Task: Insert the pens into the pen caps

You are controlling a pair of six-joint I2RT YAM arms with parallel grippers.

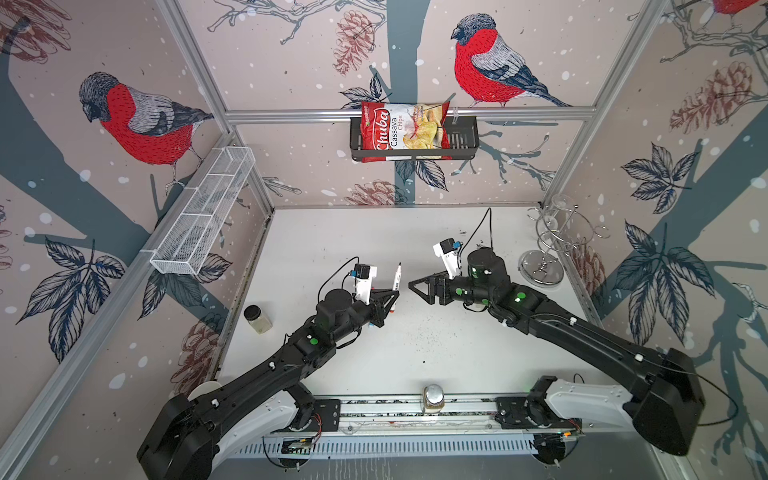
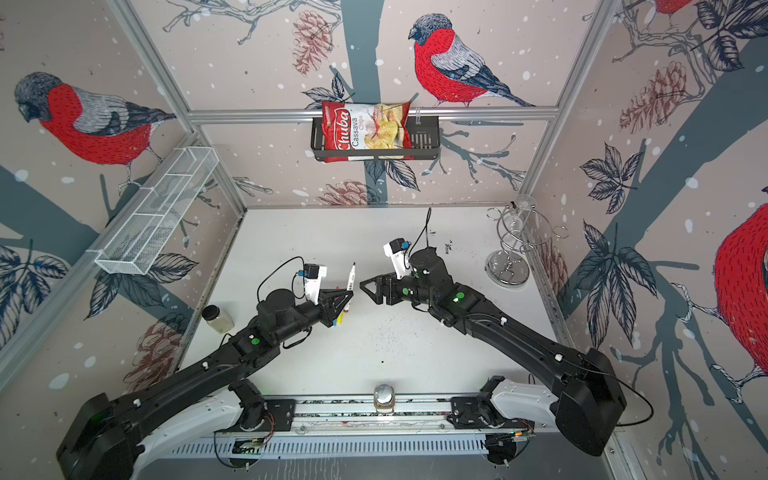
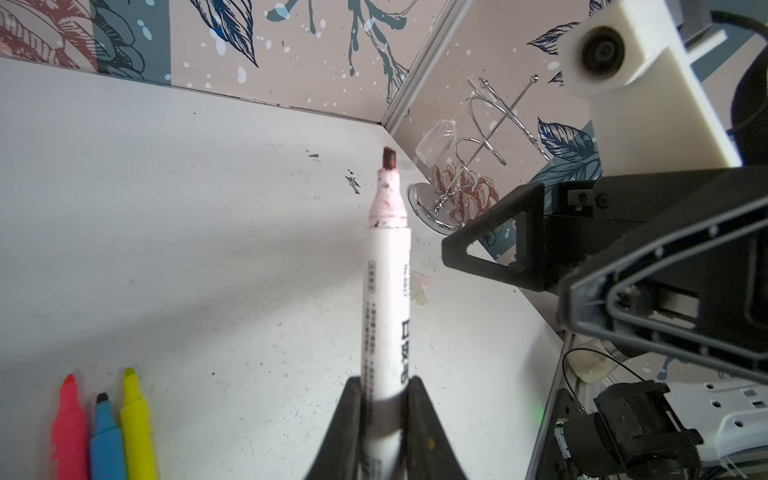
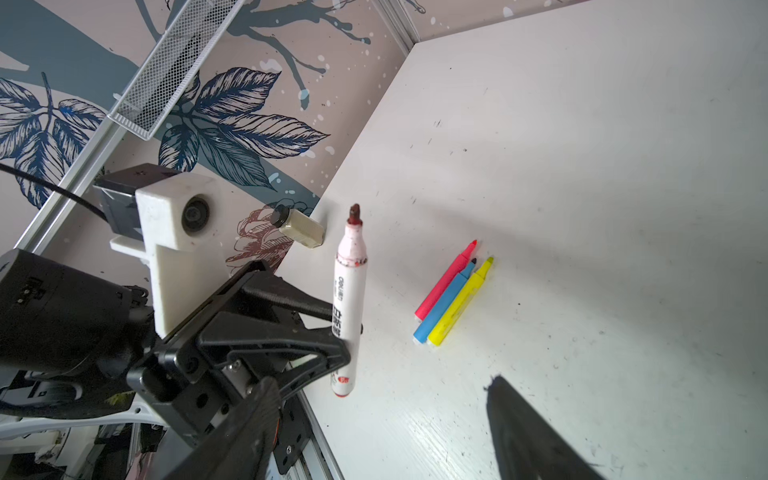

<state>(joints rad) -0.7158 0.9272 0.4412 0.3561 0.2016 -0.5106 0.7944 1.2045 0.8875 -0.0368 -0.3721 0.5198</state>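
Observation:
My left gripper (image 1: 394,296) (image 3: 384,384) is shut on the lower barrel of a white pen (image 1: 397,277) (image 2: 351,276) (image 3: 386,291) (image 4: 349,291) with black print. It holds the pen above the table, its uncapped dark red tip pointing away from the jaws. My right gripper (image 1: 414,290) (image 4: 382,384) faces it from the right, open and empty, a short gap from the pen. Pink (image 4: 446,278), blue (image 4: 446,305) and yellow (image 4: 461,305) pens lie side by side on the table under the left gripper. Small translucent pen caps (image 3: 419,291) lie on the table beyond the held pen.
A jar (image 1: 257,319) stands at the table's left edge and another jar (image 1: 433,398) on the front rail. A wire glass holder (image 1: 544,257) stands at the back right. A white mesh basket (image 1: 203,212) hangs on the left wall; a chips bag (image 1: 405,131) sits in a black basket on the back wall.

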